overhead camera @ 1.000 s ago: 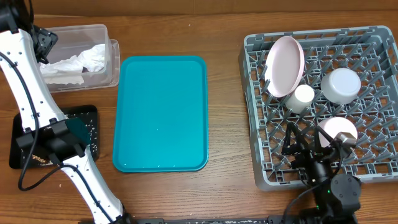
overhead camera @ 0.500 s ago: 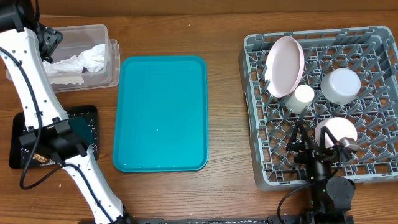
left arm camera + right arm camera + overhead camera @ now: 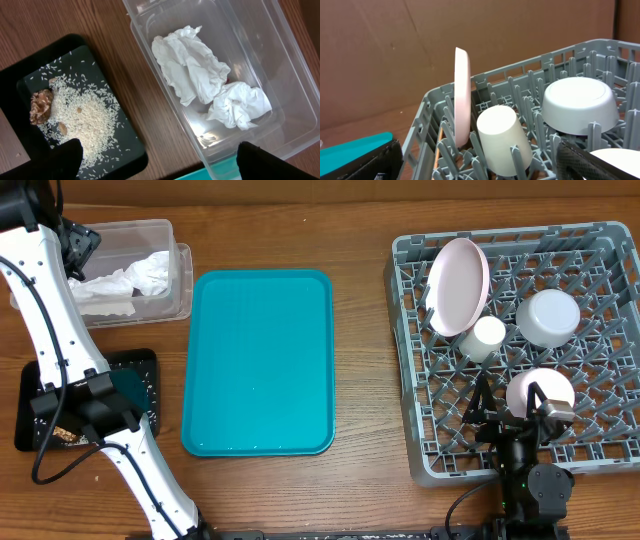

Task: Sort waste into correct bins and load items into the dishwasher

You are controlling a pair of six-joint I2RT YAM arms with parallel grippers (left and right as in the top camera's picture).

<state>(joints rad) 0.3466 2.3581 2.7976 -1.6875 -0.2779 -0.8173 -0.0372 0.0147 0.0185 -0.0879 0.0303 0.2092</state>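
The grey dish rack (image 3: 600, 442) holds an upright light pink plate (image 3: 458, 285), a small white cup (image 3: 487, 336) and two upturned white bowls (image 3: 548, 317) (image 3: 540, 390). My right gripper (image 3: 510, 415) is open and empty over the rack's front part. In the right wrist view the right gripper (image 3: 475, 172) faces the cup (image 3: 501, 137), the plate (image 3: 462, 95) and a bowl (image 3: 577, 105). My left gripper (image 3: 160, 167) is open and empty, high above the clear tub (image 3: 287, 95) with crumpled napkins (image 3: 192, 67) and the black tray (image 3: 125, 150) with rice (image 3: 87, 112). A bit of red (image 3: 228, 80) shows under the napkins.
The large teal tray (image 3: 262, 360) lies between the bins and the rack. The clear tub (image 3: 182, 275) is at the back left and the black tray (image 3: 148, 362) is in front of it. My left arm (image 3: 55, 330) stretches over the black tray.
My right gripper has shifted slightly to the right over the rack's front. My left arm has moved slightly at its top end. Both have held still for the last half second.
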